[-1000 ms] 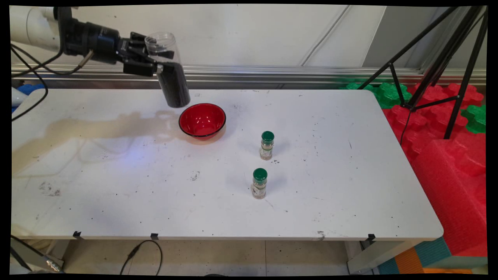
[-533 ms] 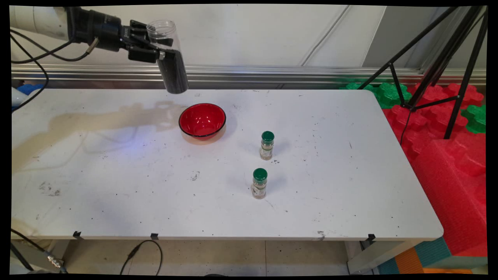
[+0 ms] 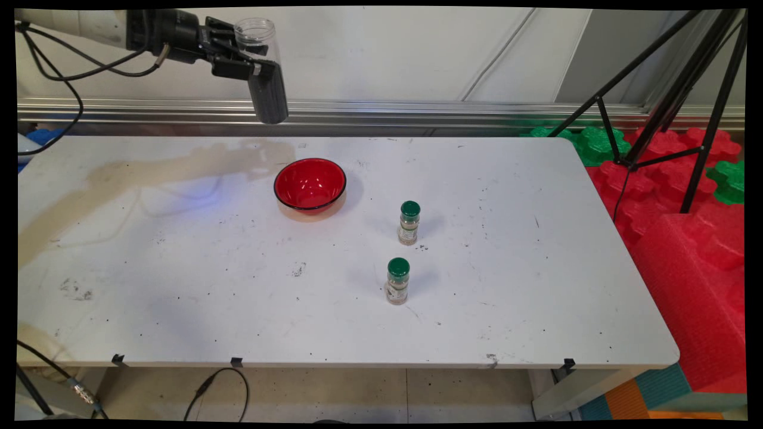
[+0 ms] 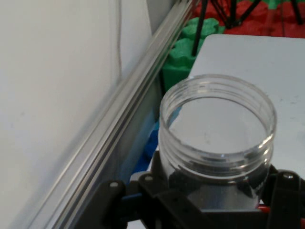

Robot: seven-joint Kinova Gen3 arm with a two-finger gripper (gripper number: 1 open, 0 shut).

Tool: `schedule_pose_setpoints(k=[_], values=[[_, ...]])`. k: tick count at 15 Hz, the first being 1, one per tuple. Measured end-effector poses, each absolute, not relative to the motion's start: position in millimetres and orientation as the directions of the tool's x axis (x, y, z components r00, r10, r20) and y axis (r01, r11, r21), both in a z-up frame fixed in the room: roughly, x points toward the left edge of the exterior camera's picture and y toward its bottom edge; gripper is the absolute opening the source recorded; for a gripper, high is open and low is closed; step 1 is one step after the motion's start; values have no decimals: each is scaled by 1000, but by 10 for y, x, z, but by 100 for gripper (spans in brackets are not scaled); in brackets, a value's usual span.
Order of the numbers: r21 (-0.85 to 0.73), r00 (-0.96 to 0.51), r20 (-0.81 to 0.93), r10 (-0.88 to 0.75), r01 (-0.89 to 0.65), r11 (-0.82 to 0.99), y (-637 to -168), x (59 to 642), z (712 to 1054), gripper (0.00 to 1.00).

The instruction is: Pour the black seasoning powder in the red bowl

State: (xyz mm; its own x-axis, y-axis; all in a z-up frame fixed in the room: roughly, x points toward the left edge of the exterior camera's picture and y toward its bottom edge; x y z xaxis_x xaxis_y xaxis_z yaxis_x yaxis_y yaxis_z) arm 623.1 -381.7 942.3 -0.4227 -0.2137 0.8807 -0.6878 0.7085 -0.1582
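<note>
**Jar held high by the wall**

I am seeing the gripper [image 3: 253,50] pinching an open clear jar [image 3: 262,71], dark-filled and upright, high above the table [image 3: 179,286], behind and left of the red bowl [image 3: 310,183]

Matt black gripper [image 3: 253,50] clamped on a clear, glossy plastic jar [image 3: 262,71], smooth-walled with a threaded rim, dark grainy filling in its lower part. Glossy red bowl [image 3: 310,183], black-rimmed, shiny with highlights. Two small clear bottles [image 3: 408,223] with smooth green plastic caps. Matt white counter [image 3: 536,286], scuffed and speckled. Brushed metal rail [image 3: 417,110] along the far wall. Rough red and green foam blocks [image 3: 685,238] at right.
</note>
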Motion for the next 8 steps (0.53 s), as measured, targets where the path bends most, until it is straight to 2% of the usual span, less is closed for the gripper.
schedule_pose_setpoints(k=[8], values=[[-233, -488, 852, -187, -675, 700, -4157, 6235, 9317, 0]])
